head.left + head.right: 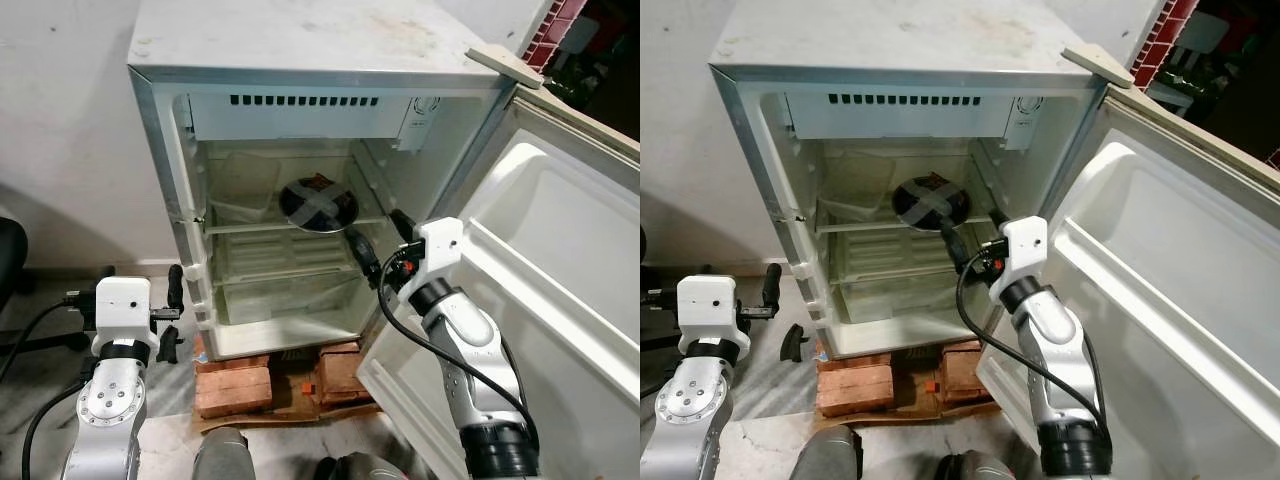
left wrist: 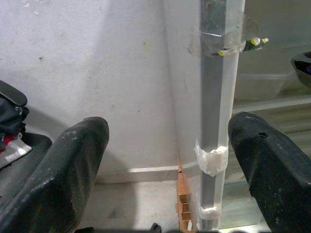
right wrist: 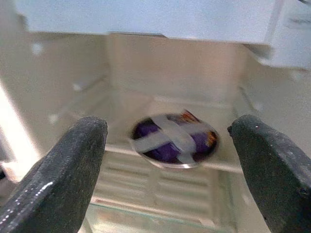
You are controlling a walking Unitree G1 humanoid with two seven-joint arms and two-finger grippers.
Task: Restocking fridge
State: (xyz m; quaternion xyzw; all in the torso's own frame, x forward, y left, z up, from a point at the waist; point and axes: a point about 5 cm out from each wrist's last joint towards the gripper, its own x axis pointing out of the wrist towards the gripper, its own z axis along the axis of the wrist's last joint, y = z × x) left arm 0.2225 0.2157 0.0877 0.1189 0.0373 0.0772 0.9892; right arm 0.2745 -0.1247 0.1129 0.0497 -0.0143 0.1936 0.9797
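The small fridge (image 1: pixel 300 60) stands open on a stack of bricks (image 1: pixel 235 385), its door (image 1: pixel 560 300) swung wide toward 3 o'clock. On the upper wire shelf (image 1: pixel 250 225), toward the 2 o'clock side of the cavity, sits a round steel bowl (image 1: pixel 318 203) holding purple-wrapped contents, sealed with two strips of pale tape crossed over its top. At 10 o'clock on the same shelf lies a clear, empty-looking plastic container (image 1: pixel 243 185). The lower shelf (image 1: pixel 285 265) and the glass-covered bottom drawer (image 1: pixel 290 300) hold nothing that can be made out. The right pincer (image 1: pixel 380 245) hovers just in front of the bowl at 5 o'clock from it, fingers spread wide, gripping nothing. The left pincer (image 1: pixel 172 315) is outside the fridge, at 8 o'clock, fingers apart, facing the taped edge of the cabinet.
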